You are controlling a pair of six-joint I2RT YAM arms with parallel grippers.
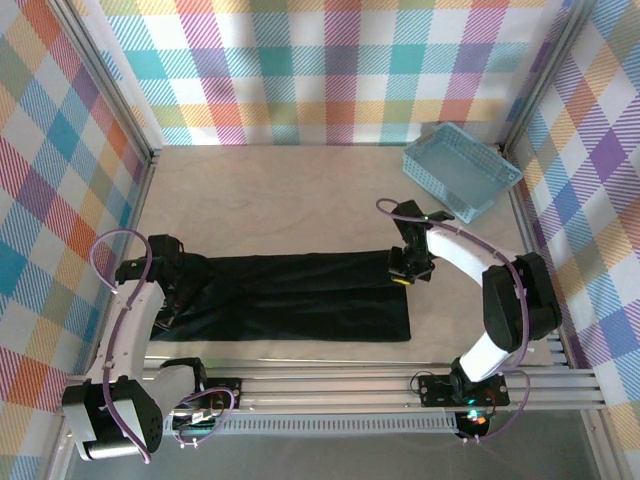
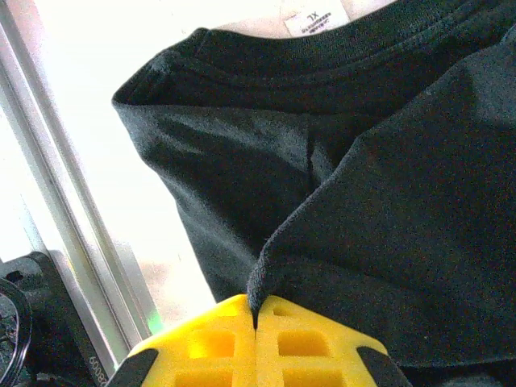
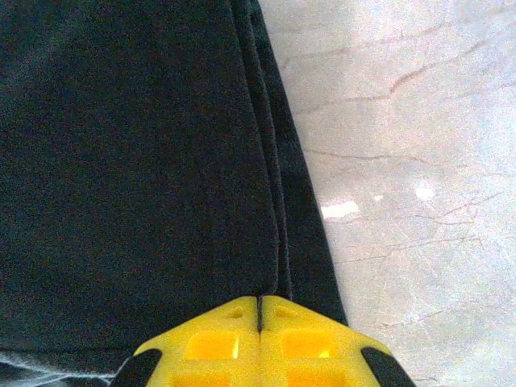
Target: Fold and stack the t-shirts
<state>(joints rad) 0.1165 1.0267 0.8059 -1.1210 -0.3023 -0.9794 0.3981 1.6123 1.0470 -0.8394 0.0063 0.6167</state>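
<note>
Here, left claw (image 2: 255, 314) and right claw (image 3: 260, 310) pinch the t-shirt (image 2: 387, 201), tag (image 2: 316, 18) reading XL.

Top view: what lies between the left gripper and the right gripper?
The t-shirt spans that whole stretch as a long band in the top view; the left gripper and right gripper are each shut on an end.
</note>
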